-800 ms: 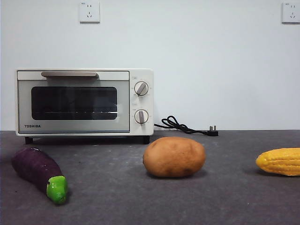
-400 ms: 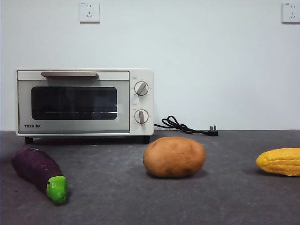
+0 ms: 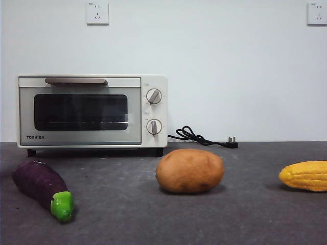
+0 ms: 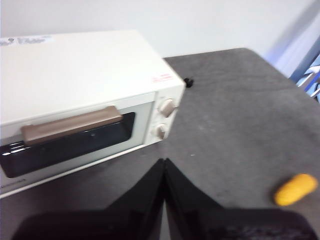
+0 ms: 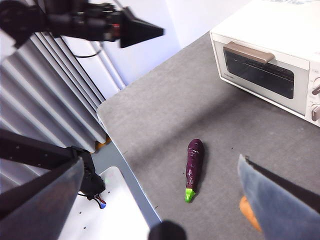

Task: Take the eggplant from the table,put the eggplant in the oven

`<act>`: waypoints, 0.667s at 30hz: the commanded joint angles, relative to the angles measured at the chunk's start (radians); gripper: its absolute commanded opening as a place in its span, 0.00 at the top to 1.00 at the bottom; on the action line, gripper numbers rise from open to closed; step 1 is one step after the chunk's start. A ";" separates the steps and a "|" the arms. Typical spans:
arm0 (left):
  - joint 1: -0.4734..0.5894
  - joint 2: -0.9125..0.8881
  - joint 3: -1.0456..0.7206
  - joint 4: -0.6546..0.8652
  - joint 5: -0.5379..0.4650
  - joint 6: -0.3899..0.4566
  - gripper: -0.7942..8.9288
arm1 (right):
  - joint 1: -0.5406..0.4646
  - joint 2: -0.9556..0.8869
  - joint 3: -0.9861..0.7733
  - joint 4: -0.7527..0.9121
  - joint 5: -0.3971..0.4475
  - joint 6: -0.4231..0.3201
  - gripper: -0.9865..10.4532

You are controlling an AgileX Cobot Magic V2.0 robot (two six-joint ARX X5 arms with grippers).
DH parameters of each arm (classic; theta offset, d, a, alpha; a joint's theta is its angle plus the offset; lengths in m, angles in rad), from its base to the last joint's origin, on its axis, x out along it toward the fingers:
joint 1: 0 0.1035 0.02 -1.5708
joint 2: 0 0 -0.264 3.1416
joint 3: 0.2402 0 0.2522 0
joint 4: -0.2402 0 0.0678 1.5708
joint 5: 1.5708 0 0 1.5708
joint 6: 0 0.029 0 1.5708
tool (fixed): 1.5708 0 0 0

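The dark purple eggplant (image 3: 41, 186) with its green cap lies on the grey table (image 3: 122, 214) at the front left, ahead of the oven (image 3: 92, 111). The oven's glass door is closed. No arm shows in the front view. In the right wrist view the eggplant (image 5: 194, 167) lies far below my right gripper (image 5: 160, 161), whose jaws stand wide open and empty. My left gripper (image 4: 164, 162) is shut on nothing, high above the table in front of the oven (image 4: 75, 100). The same left gripper (image 5: 142, 31) also shows in the right wrist view.
A brown potato (image 3: 189, 170) sits mid-table and a yellow corn cob (image 3: 305, 175) at the right edge. A black power cord (image 3: 202, 138) lies behind the potato beside the oven. The table's left edge (image 5: 115, 145) runs close to the eggplant.
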 commanded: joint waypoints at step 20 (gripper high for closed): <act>0.098 0.470 0.002 0.416 0.019 0.044 0.92 | 0.002 0.049 0.006 -0.023 -0.001 -0.011 0.33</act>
